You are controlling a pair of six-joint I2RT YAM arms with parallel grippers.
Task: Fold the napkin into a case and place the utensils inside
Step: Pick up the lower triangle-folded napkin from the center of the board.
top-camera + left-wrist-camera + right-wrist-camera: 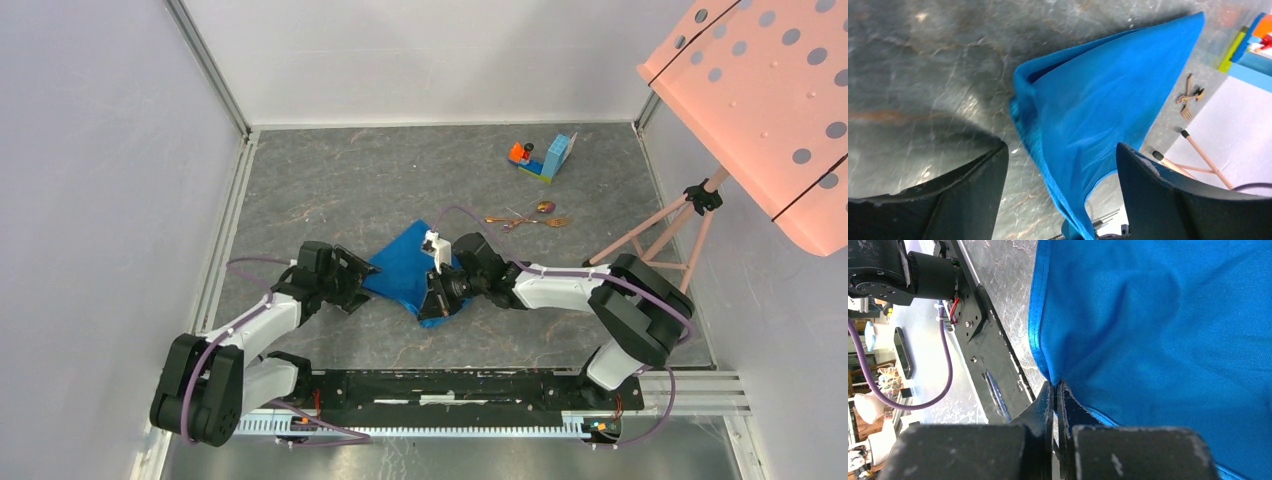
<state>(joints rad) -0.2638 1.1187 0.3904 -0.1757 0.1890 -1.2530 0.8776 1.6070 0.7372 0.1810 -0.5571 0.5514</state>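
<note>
The bright blue napkin point(405, 268) lies folded into a rough triangle at the table's middle, between my two grippers. My right gripper point(437, 300) is shut on the napkin's near edge point(1158, 315), and its fingertips point(1055, 385) pinch the hem and lift that end. My left gripper point(1060, 150) stands open, with the raised cloth point(1098, 100) hanging between its wide-apart fingers, touching neither. In the top view it point(362, 275) sits at the napkin's left side. The copper-gold utensils point(530, 217) lie loose on the table beyond the napkin, to its right point(1189, 95).
A toy block piece point(545, 157) in orange, blue and green stands at the back right. A pink perforated board point(770, 90) on a thin-legged stand point(655, 235) overhangs the right side. The arms' black base rail point(983, 340) runs along the near edge.
</note>
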